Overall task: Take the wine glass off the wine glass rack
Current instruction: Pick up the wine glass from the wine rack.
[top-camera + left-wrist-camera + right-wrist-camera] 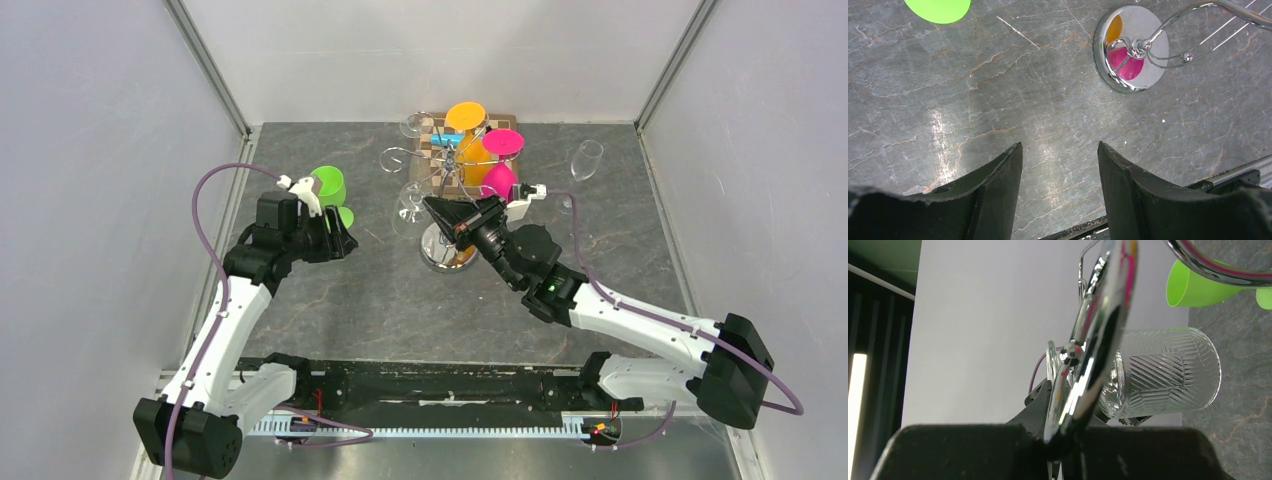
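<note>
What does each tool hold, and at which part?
The right tool grips the wine glass rack at its central pole; left tool is open, empty.

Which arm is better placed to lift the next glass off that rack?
Probably the left: the left gripper is open and empty, and the clear wine glass hangs on its side. The right gripper is shut on the wine glass rack, apparently steadying it.

Bright, even light from above, shadows soft. A white glare streak lies on the table (940, 135); the wine glass rack (1093, 340) looms blurred in the right wrist view
</note>
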Available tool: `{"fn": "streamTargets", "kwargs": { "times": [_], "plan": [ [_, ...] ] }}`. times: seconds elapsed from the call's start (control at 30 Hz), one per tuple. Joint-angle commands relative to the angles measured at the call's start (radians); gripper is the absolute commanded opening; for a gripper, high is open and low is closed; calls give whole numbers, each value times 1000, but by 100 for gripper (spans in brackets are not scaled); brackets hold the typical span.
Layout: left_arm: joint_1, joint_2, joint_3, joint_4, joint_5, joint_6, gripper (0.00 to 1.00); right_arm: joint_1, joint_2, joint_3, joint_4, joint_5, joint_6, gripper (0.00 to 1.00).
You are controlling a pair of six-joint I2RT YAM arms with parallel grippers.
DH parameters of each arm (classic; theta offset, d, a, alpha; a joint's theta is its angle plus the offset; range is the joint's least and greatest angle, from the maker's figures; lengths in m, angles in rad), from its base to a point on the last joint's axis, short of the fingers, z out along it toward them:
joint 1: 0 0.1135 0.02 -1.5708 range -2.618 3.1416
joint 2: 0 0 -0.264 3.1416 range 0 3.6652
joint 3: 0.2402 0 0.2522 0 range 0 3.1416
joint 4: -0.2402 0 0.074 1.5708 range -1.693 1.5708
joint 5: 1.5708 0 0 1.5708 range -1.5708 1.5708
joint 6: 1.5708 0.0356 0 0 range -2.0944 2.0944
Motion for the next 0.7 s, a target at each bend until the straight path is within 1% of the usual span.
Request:
{"fn": "streamTargets", "kwargs": {
  "times": [0.0,0.23,0.67],
  "plan": [
    [-4,2,5,14,-5,41,63,2,6,96,134,12,10,0],
    [-3,3,6,14,-4,43,63,2,10,121,111,52,-17,0],
    [-4,6,7,14,-2,41,63,9,-21,102,108,154,-51,0]
  ]
}}
